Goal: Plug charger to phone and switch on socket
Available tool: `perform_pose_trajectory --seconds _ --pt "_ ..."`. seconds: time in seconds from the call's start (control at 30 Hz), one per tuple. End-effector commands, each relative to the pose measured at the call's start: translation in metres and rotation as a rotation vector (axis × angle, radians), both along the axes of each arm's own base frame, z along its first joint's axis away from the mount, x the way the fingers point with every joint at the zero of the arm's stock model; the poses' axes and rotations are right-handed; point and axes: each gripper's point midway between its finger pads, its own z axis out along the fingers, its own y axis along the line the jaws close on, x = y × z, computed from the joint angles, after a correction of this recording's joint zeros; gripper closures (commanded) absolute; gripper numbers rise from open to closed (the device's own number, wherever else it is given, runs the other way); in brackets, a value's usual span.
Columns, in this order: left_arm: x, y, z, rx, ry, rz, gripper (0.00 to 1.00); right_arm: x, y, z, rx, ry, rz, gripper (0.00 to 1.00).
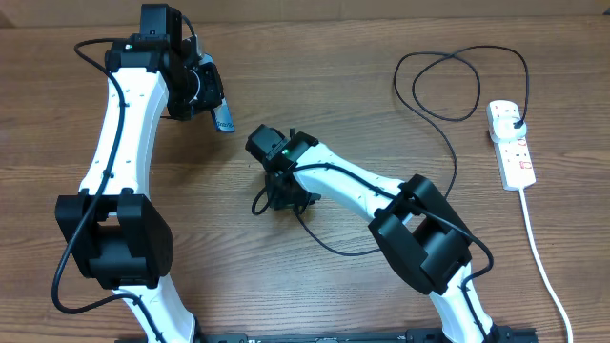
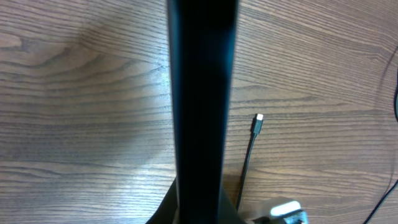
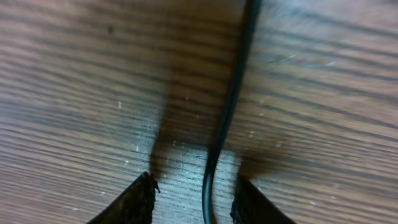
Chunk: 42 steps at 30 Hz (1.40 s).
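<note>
My left gripper (image 1: 208,95) is shut on the phone (image 1: 222,118) and holds it above the table at the back left. In the left wrist view the phone (image 2: 202,93) is a dark upright slab that hides the fingers. The charger's thin black cable (image 1: 448,143) runs from a loop at the back right to its connector tip (image 2: 259,117), which lies on the wood. Its black plug (image 1: 515,121) sits in the white socket strip (image 1: 515,157). My right gripper (image 1: 282,197) is open, low over the table, with the cable (image 3: 230,106) between its fingers (image 3: 196,205).
The wooden table (image 1: 315,76) carries everything. The socket's thick white cord (image 1: 541,262) runs along the right side towards the front edge. Part of my right gripper shows at the bottom of the left wrist view (image 2: 287,211).
</note>
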Motion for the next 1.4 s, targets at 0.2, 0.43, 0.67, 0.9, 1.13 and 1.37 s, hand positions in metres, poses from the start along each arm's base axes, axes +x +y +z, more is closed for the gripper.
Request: perform_pose_trajectory --seconds 0.2,0.43,0.67,0.9,1.13,1.37 --pt "0.003 0.001 0.01 -0.002 -0.027 0.008 0.96 -0.027 -0.033 -0.016 -0.142 0.122 -0.065 0.96" --pt "0.003 0.001 0.011 -0.002 -0.028 0.009 0.96 -0.089 -0.063 0.021 -0.288 0.313 -0.024 0.96" --pt "0.003 0.001 0.01 -0.002 -0.027 0.008 0.96 -0.12 -0.079 0.018 -0.39 0.363 0.023 0.88" --pt "0.004 0.001 0.011 -0.003 -0.032 0.008 0.96 -0.104 -0.086 0.039 -0.335 0.334 -0.031 0.0" --pt "0.005 0.0 0.012 -0.008 -0.035 0.006 0.96 -0.036 -0.083 0.09 -0.061 0.101 -0.151 0.0" --pt "0.004 0.0 0.011 -0.009 -0.033 0.006 0.96 0.024 -0.068 0.083 0.036 -0.091 -0.198 0.21"
